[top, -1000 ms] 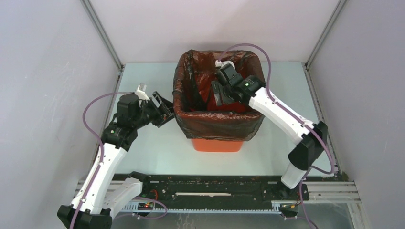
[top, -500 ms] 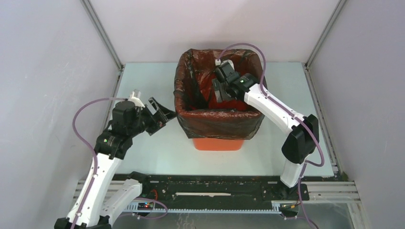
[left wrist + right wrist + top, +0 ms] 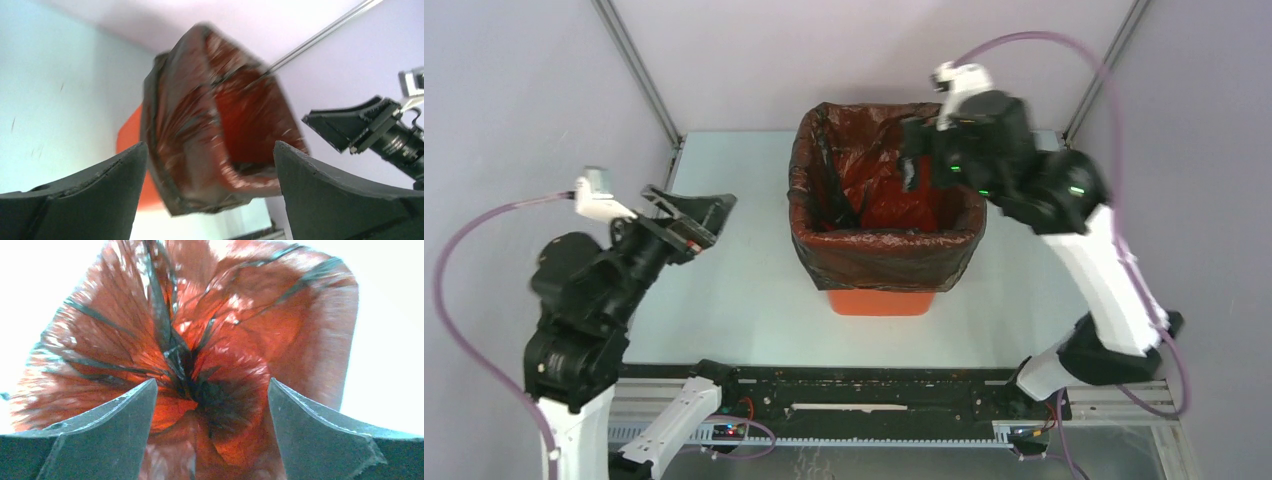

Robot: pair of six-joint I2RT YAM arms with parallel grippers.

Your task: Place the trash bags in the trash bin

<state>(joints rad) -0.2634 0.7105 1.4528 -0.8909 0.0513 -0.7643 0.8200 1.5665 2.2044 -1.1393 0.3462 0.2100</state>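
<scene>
The orange trash bin (image 3: 879,302) stands mid-table. The thin black trash bag (image 3: 879,255) lines it, its edge folded down over the rim and its inside wrinkled and see-through. My left gripper (image 3: 692,215) is open and empty, raised well left of the bin; in its wrist view (image 3: 210,165) the bagged bin (image 3: 200,125) lies ahead, blurred. My right gripper (image 3: 916,160) is open and empty, held above the bin's back right corner; its wrist view (image 3: 212,405) looks down into the bag (image 3: 200,340).
Pale walls and metal frame posts (image 3: 639,75) close in the table on three sides. A black rail (image 3: 854,385) with the arm bases runs along the near edge. The right gripper also shows in the left wrist view (image 3: 360,127).
My right gripper has lifted up out of the bin, open and empty. My left arm has drawn back and up to the left, away from the bin's left side.
</scene>
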